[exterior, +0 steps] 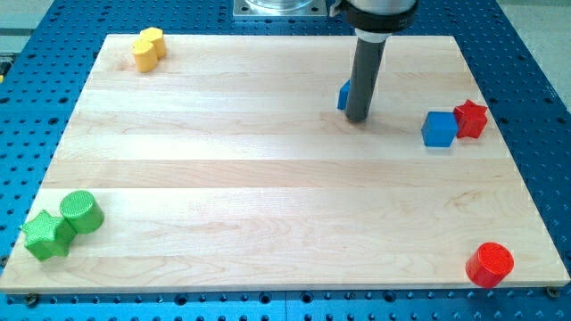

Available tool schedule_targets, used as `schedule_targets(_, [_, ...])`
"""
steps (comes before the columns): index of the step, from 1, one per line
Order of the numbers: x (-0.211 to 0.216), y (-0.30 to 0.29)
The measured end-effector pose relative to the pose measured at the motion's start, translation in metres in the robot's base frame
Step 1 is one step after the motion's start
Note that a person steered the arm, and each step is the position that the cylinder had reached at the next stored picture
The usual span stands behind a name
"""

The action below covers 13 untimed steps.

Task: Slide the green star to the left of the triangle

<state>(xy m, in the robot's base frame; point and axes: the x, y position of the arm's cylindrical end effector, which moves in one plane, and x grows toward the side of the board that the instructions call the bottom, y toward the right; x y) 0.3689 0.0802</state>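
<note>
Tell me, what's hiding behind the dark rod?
A blue block peeks out at the view's left of the rod, beside my tip. Only a small edge shows; the rest is covered, so its shape is unclear.

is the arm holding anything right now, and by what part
Nothing is held: the arm ends in a plain rod. My tip rests on the wooden board, against a small blue block mostly hidden behind it; its shape cannot be told.

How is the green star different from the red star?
The green star sits at the view's bottom left; the red star sits at the right. The green star touches a green cylinder; the red star touches a blue cube. Both are star-shaped, and my tip touches neither.
</note>
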Motion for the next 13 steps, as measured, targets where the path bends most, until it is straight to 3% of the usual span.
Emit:
schedule_targets(1, [-0.036, -0.06])
schedule_targets(3, [-0.012, 0.116])
schedule_targets(4, [-0.033, 0.053])
schedule_targets(5, [-0.031, -0.098])
schedule_targets(6, [0.019, -0.258])
schedule_targets(7, [0.112, -0.377])
schedule_targets(8, [0.134, -0.384])
schedule_targets(9, [0.237, -0.384])
schedule_targets(10, [0.242, -0.382])
schedule_targets(11, [0.222, -0.359])
schedule_targets(13, [0.172, -0.276])
